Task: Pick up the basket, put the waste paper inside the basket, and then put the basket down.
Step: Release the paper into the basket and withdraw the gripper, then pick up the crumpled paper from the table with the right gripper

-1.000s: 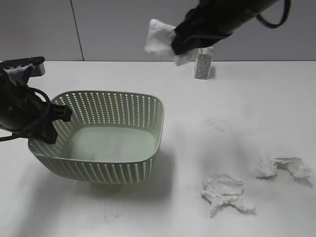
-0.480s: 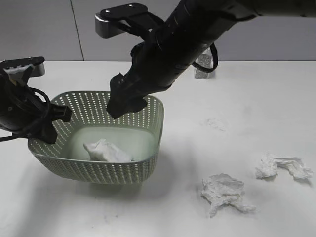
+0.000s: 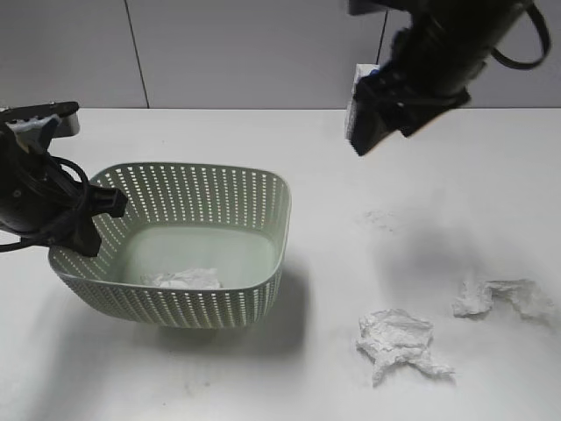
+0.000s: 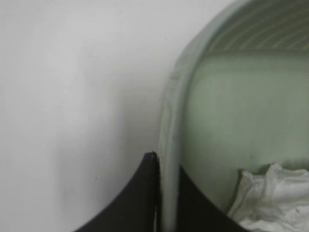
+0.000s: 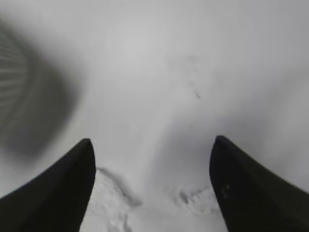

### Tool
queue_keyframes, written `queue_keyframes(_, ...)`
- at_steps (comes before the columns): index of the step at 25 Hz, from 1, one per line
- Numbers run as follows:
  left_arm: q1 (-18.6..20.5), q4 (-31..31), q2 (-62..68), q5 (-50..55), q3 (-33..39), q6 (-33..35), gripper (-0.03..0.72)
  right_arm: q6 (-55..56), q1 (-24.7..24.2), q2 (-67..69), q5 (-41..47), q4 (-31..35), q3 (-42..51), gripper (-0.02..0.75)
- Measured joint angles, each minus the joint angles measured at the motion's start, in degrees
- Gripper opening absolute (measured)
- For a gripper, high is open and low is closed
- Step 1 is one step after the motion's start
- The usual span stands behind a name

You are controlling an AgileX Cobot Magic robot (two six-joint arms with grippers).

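Note:
The pale green basket [image 3: 219,197] is at the left, its left end a little raised. My left gripper [image 3: 95,219] is shut on its left rim; in the left wrist view the jaws [image 4: 166,162] pinch the rim of the basket [image 4: 231,111]. One waste paper wad [image 3: 186,279] lies inside it and shows in the left wrist view [image 4: 270,193]. Two more wads [image 3: 399,342] [image 3: 504,296] lie on the table at the right. My right gripper [image 3: 379,132] is open and empty, high above the table. In the right wrist view the open jaws [image 5: 152,142] hang over blurred paper [image 5: 111,203].
An upright white-grey carton [image 3: 354,101] stands at the back, partly hidden behind my right arm. The white table [image 3: 421,219] spreads between the basket and the loose wads. A grey wall runs behind.
My right arm let go of a wad over the basket, then moved to the right with open jaws. The wad settled on the basket floor. The left arm held still.

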Motion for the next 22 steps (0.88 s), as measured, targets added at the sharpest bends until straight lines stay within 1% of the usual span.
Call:
queue_keyframes(3, 0.0, 0.0, 0.0, 0.2, 0.0, 0.0, 0.003, 1.6, -7.1, 0.0, -1.2, -0.6, 7.5, 0.580)
queue_keyframes(6, 0.0, 0.0, 0.0, 0.4, 0.0, 0.0, 0.003, 3.3, -12.1, 0.0, -6.9, -1.2, 17.0, 0.579)
queue_keyframes(8, 0.0, 0.0, 0.0, 0.5, 0.0, 0.0, 0.003, 4.7, -14.2, 0.0, -11.8, -1.9, 22.2, 0.578)
queue_keyframes(10, 0.0, 0.0, 0.0, 0.5, 0.0, 0.0, 0.003, 5.5, -15.1, 0.0, -16.3, -3.2, 26.7, 0.579)
queue_keyframes(15, 0.0, 0.0, 0.0, 0.5, 0.0, 0.0, 0.003, 6.2, -15.1, 0.1, -28.6, -4.2, 35.7, 0.578)
queue_keyframes(17, 0.0, 0.0, 0.0, 0.5, 0.0, 0.0, 0.003, 6.4, -15.1, 0.3, -31.7, -4.2, 37.9, 0.578)
queue_keyframes(19, 0.0, 0.0, 0.0, 0.5, 0.0, 0.0, 0.003, 6.5, -15.1, 0.9, -32.5, -4.4, 38.8, 0.573)
queue_keyframes(21, 0.0, 0.0, 0.0, 0.5, 0.0, 0.0, 0.003, 6.6, -15.1, 1.0, -33.2, -4.4, 38.8, 0.531)
queue_keyframes(22, 0.0, 0.0, 0.0, 0.4, 0.0, 0.0, 0.003, 6.6, -15.1, 1.0, -33.3, -4.4, 38.8, 0.486)
